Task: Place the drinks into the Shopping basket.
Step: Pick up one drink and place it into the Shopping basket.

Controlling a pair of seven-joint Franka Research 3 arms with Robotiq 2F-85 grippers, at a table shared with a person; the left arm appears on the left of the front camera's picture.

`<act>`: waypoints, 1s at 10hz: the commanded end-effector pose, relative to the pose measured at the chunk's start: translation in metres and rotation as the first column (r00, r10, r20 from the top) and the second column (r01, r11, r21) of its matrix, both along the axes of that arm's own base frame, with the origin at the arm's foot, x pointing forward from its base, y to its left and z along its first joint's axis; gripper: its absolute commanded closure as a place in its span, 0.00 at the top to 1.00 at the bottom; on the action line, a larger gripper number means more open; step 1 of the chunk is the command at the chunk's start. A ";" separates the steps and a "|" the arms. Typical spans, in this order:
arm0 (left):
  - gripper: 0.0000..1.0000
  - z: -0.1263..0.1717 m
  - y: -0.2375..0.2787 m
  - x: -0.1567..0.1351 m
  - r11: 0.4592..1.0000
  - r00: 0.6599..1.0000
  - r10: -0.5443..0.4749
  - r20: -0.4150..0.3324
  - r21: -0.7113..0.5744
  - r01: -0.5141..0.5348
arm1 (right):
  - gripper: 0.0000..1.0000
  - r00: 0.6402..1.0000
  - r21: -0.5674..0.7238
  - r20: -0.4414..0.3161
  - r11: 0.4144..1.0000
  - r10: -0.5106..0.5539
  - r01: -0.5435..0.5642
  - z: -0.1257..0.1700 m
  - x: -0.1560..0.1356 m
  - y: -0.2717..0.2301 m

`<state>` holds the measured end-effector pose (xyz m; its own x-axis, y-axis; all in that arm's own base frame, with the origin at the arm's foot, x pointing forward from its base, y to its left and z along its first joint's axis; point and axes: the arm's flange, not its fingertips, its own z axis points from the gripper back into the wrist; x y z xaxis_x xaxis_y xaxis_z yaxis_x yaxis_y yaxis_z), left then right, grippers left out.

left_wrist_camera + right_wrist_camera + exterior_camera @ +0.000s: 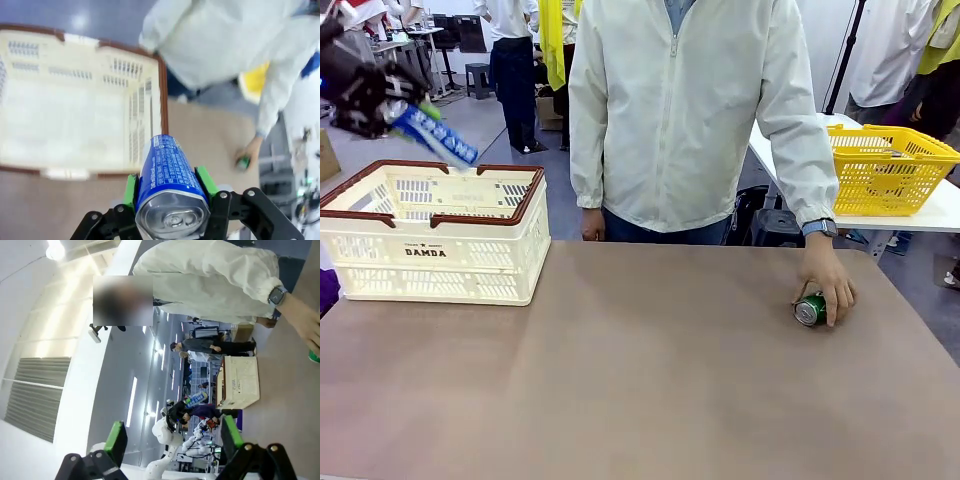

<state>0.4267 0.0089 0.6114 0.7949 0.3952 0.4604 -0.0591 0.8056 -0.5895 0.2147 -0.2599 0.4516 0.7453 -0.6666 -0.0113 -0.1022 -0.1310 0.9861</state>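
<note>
over the shopping basket (430, 250), the left gripper (170, 187) grips the blue can (445, 140), tilted, near the rim. judgement: centre it over the open crate and lower before release, so it clears the rim. right gripper (172, 440) jaws wide, empty; green can (810, 309) on the table (620, 380) under the person's hand (830, 285)

Brown desk (640, 400) ahead of me. On it, far-left corner from my side: cream Shopping basket (425, 270), upright, dark red-brown rim. Right side, well apart from the basket: one green can (810, 309) lying on its side, person's hand (828, 285) resting over it.
</note>
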 end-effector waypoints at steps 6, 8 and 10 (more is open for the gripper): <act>0.00 -0.059 -0.039 0.130 0.896 0.955 0.083 -0.285 0.440 0.053 | 1.00 1.000 -0.002 0.011 1.000 -0.024 0.024 0.000 -0.005 0.002; 0.00 -0.092 -0.048 0.129 0.863 0.946 0.098 -0.308 0.500 0.073 | 1.00 1.000 -0.002 0.011 1.000 -0.024 0.024 0.000 -0.005 0.002; 0.00 -0.126 -0.052 0.124 0.862 0.940 0.081 -0.332 0.497 0.101 | 1.00 1.000 -0.002 0.011 1.000 -0.024 0.024 0.000 -0.005 0.002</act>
